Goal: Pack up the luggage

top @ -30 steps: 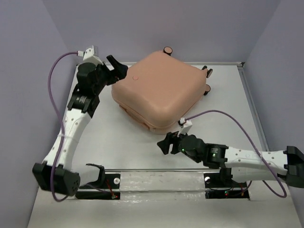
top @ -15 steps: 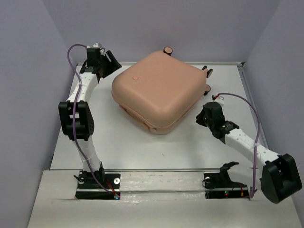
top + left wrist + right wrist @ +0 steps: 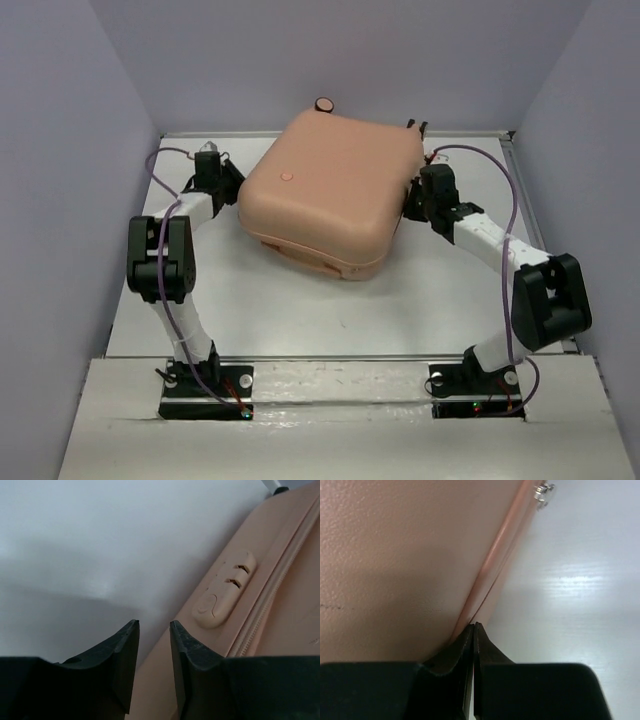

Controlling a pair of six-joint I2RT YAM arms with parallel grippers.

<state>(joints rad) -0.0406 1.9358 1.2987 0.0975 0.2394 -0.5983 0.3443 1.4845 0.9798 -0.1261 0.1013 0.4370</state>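
Lying closed and askew on the table [image 3: 300,300], toward the far wall: luggage [image 3: 330,190]. Flanked low on both sides by folded arms, elbows raised. At its left edge beside the lock [image 3: 222,597], left gripper [image 3: 154,625], jaws a narrow gap apart, holding nothing. At its right seam, right gripper [image 3: 474,626], pinched fully together, tips against the shell. Open tabletop toward the bases; tight at the back wall.

The luggage [image 3: 325,195] sits rear-centre on the table [image 3: 280,310], between the left hand [image 3: 232,188] and right hand [image 3: 412,203].
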